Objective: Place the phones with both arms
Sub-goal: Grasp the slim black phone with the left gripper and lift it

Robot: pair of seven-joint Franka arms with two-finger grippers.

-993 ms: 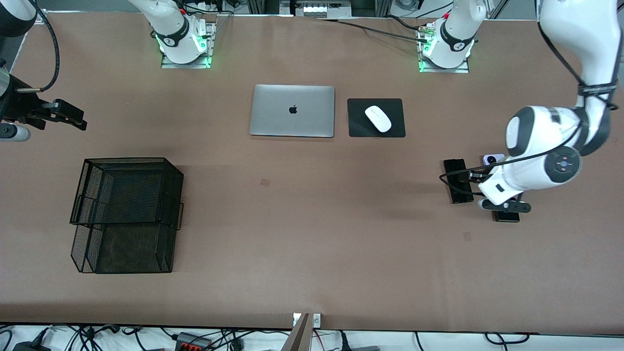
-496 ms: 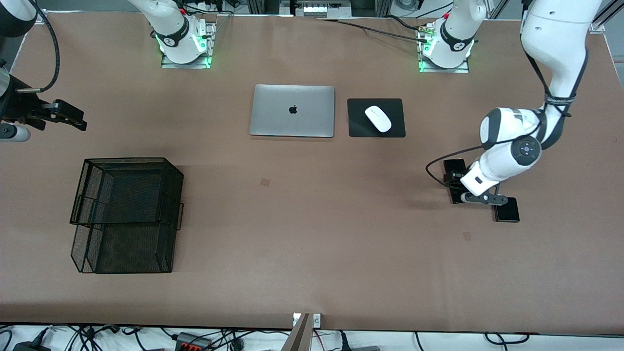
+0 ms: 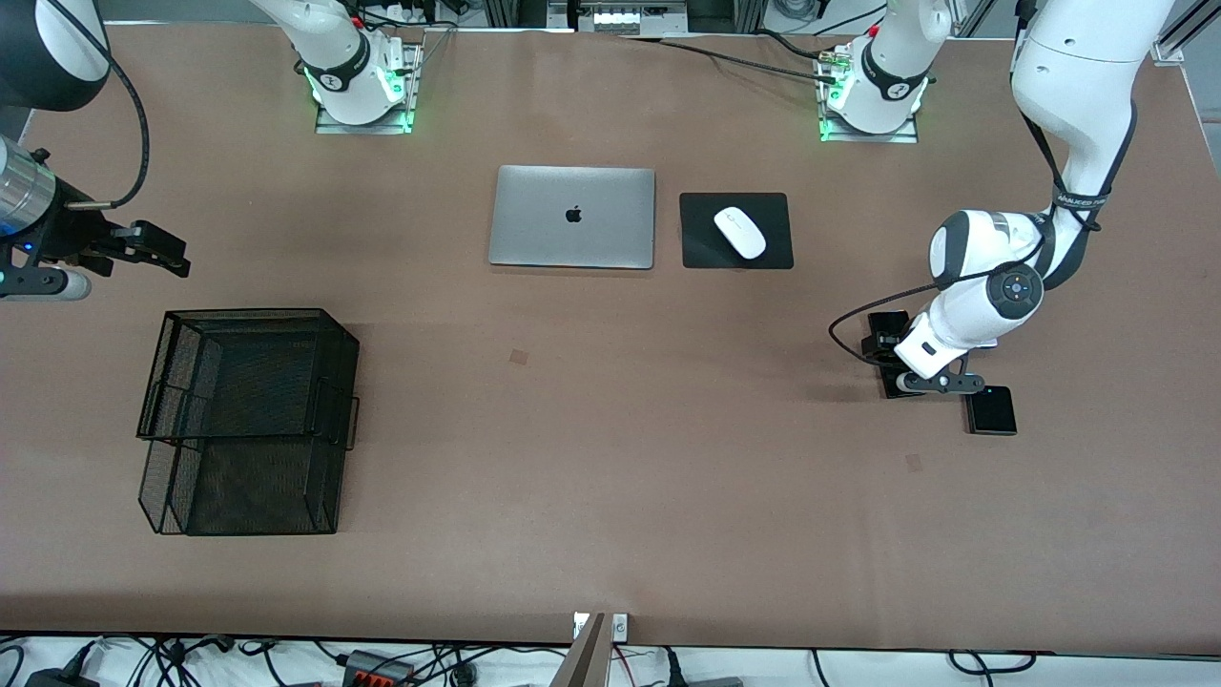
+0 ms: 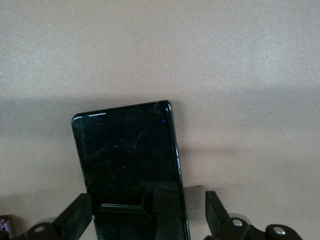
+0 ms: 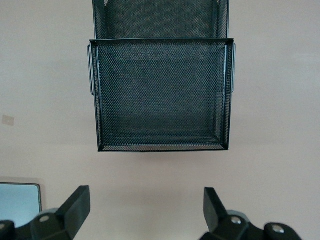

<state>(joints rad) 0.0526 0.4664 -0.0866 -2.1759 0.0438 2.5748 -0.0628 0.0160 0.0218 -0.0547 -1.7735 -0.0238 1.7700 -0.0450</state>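
Observation:
The long slim black phone point(image 4: 125, 155) lies flat on the table toward the left arm's end, mostly covered by the arm in the front view point(image 3: 891, 385). My left gripper point(image 3: 940, 383) point(image 4: 147, 217) hangs low over its nearer end, open, one finger on each side of the slab without touching it. The small squarish black flip phone point(image 3: 990, 410) lies beside it, a little nearer the front camera. The lavender phone is hidden under the left arm. My right gripper point(image 3: 153, 250) point(image 5: 146, 210) is open and empty over bare table at the right arm's end.
A two-tier black mesh tray point(image 3: 157, 372) point(image 5: 160, 95) stands toward the right arm's end, nearer the front camera than the right gripper. A closed silver laptop point(image 3: 572, 217) and a white mouse point(image 3: 739, 232) on a black pad point(image 3: 701, 250) sit mid-table near the bases.
The left arm swung from over the small black flip phone to the long black phone and came down lower. The right gripper drifted slightly toward the table's middle.

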